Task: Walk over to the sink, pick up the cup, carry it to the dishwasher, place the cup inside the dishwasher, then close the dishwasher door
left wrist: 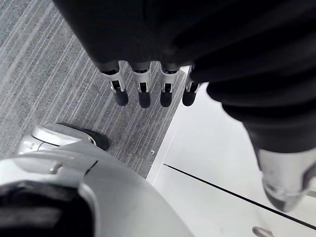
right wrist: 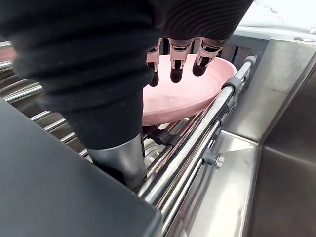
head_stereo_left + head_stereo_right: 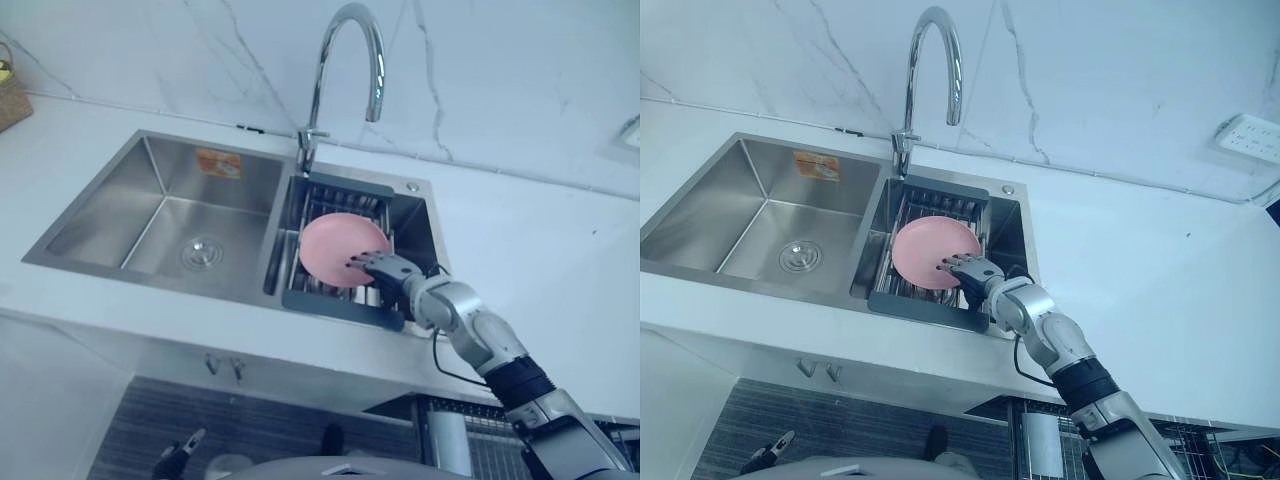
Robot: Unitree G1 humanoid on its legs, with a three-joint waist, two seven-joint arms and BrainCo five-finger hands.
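While the left hand (image 1: 143, 94) just hangs low over the striped grey floor (image 1: 49, 74) with its fingers straight and loose, the right hand (image 3: 385, 270) reaches across the white surface (image 3: 540, 250) into the right basin of the sink (image 3: 150, 220). Its fingers lie stretched out over the rim of a pink bowl (image 3: 335, 245), thumb spread apart down by the bars. That bowl sits a bit tilted in the dark-framed rack (image 3: 330, 303), right below the curved tap (image 3: 350, 60).

Kitchen, double steel sink (image 3: 170, 170), curved tap (image 3: 376, 85), white counter (image 3: 540, 250), veined marble wall (image 3: 500, 80)
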